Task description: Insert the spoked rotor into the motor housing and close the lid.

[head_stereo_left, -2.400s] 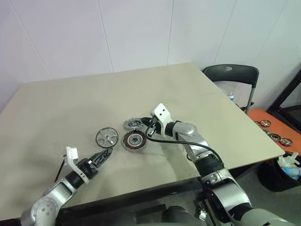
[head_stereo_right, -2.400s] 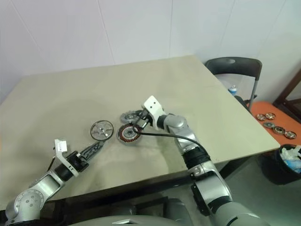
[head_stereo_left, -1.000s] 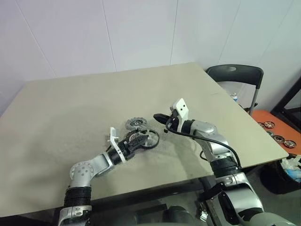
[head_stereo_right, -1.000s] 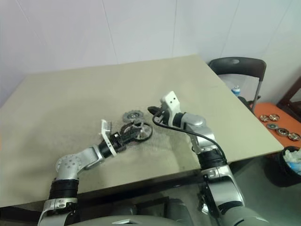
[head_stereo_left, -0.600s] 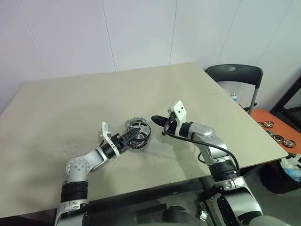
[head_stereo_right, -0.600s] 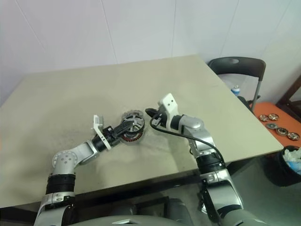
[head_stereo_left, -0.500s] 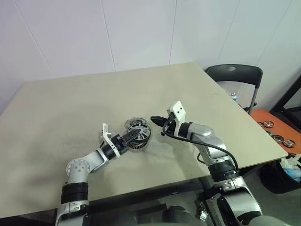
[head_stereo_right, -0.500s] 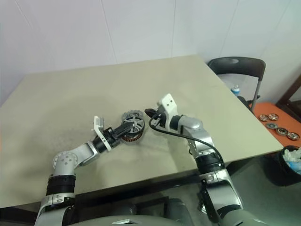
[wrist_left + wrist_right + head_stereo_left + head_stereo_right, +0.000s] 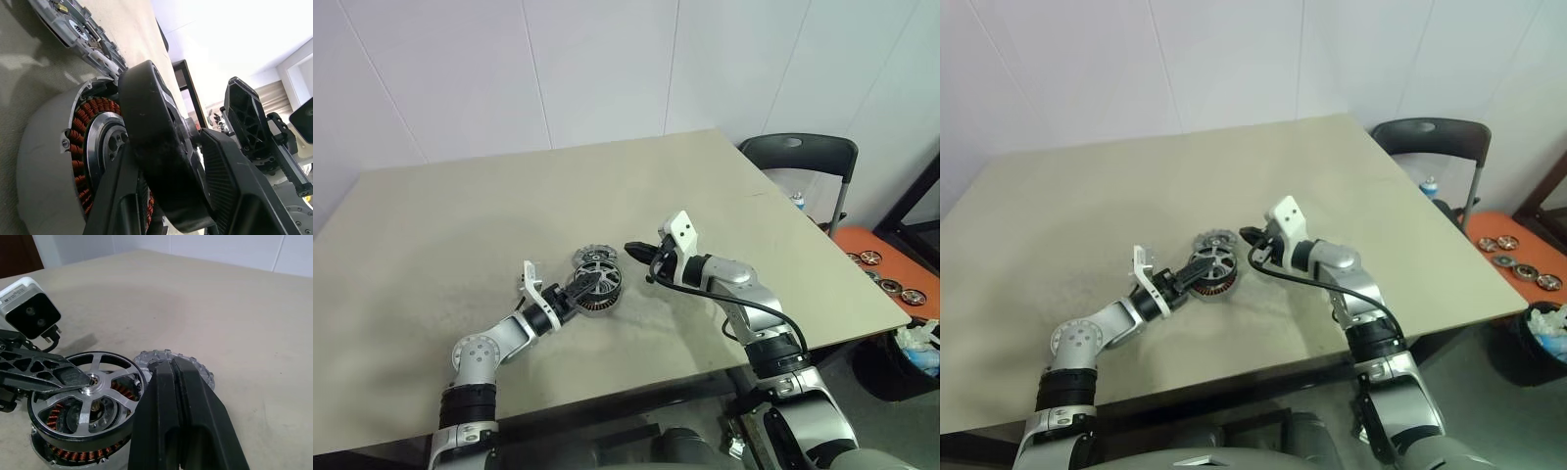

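- Head views: on the beige desk point(image 9: 460, 245), my left claw point(image 9: 579, 290) pinches the thin black ring with silvery spokes, the spoked rotor point(image 9: 598, 283), and holds it directly over the squat round motor housing point(image 9: 1214, 288) with its copper-brown windings. My right claw point(image 9: 634, 251) hangs just beside them, fingers pressed together and holding nothing. The flat silver-grey notched lid point(image 9: 590, 258) lies on the desk, just behind the housing.
- Left wrist view: my fingers point(image 9: 234, 196) clamp the rotor by its hub and spokes, one on each face. The ring sits tilted against the housing's open face point(image 9: 93, 147), with one edge nearer than the other and the copper coils exposed in the gap. I judge it not fully seated.
- Right wrist view: my two black fingers point(image 9: 176, 421) are shut flat against each other. Beyond them the rotor point(image 9: 93, 387) rests above the windings, with my left finger point(image 9: 44, 377) lying across its spokes near the hub. The lid point(image 9: 195, 367) lies bare on the desk beside it.
- Progress, as I judge it: the rotor is carried to the housing and partly entered. Left to do: level it, press it home, release it, then fetch the lid and close it over the housing.
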You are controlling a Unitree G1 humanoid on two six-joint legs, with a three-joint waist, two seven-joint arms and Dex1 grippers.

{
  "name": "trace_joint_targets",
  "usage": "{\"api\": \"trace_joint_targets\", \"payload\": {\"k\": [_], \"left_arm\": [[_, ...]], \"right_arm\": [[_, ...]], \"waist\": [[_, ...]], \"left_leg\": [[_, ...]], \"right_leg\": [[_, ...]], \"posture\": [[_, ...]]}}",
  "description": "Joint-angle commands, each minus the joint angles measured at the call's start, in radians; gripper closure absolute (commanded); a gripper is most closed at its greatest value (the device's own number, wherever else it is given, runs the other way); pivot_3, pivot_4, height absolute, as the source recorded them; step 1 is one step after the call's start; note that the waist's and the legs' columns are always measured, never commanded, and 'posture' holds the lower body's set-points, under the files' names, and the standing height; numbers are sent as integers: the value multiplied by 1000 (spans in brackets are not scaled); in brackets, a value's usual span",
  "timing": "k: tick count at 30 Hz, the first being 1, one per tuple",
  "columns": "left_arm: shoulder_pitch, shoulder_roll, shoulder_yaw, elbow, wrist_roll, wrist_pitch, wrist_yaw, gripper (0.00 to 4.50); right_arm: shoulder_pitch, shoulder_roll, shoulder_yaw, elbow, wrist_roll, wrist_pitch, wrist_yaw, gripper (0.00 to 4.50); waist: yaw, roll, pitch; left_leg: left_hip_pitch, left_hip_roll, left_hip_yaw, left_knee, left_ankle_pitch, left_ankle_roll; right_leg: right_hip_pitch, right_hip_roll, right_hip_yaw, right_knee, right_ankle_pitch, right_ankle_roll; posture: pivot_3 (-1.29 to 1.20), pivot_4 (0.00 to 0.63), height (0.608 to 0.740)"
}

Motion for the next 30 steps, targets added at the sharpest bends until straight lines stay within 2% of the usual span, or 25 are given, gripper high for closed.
{"api": "trace_joint_targets", "payload": {"k": [1,5,6,7,13,21,24,28,30], "left_arm": [[20,5,15,-14,2,6,1,3221],[36,5,5,-29,5,26,14,3221],[40,7,2,-35,10,30,20,2500],[44,11,-2,-38,21,27,27,2309],[21,49,11,-38,56,-7,51,496],[-50,243,-58,-167,125,25,11,496],[-57,313,-97,-187,195,0,-11,496],[-62,339,-71,-192,223,-58,-57,496],[-49,341,-82,-193,287,-194,-123,496]], "right_arm": [[-32,-8,-10,-10,1,-22,0,4500],[-40,-7,-12,6,-5,-33,-6,4500],[-41,-6,-11,8,-5,-35,-8,4500],[-41,-5,-10,8,-6,-38,-9,4500],[-45,-4,-4,24,-18,-54,-15,4500],[-53,10,2,48,-32,-76,-16,4500],[-54,14,3,50,-35,-82,-17,4500],[-55,31,-16,20,2,-61,-15,4500],[-52,40,-10,-28,51,-19,30,4500]], "waist": [[-1,0,0],[-1,0,0],[-2,0,0],[-1,0,0],[-1,0,-1],[-6,0,0],[-1,0,0],[1,0,0],[1,0,0]], "left_leg": [[0,0,0,0,0,0],[0,0,0,0,0,0],[0,0,0,0,0,0],[0,0,1,0,0,0],[5,0,1,0,0,0],[2,2,0,-1,1,-1],[1,0,1,-1,0,-1],[0,0,1,-1,0,0],[-1,0,1,-1,0,0]], "right_leg": [[0,0,0,0,0,0],[0,0,0,0,0,0],[0,0,0,0,0,0],[0,0,0,0,0,0],[6,0,0,0,-1,1],[1,2,1,2,0,-1],[0,1,1,1,0,-1],[-1,0,1,0,0,-1],[-2,0,1,0,0,-1]], "posture": [[0,0,740],[0,0,740],[0,0,740],[0,0,740],[0,0,740],[0,0,740],[0,0,740],[0,0,740],[0,0,740]]}}
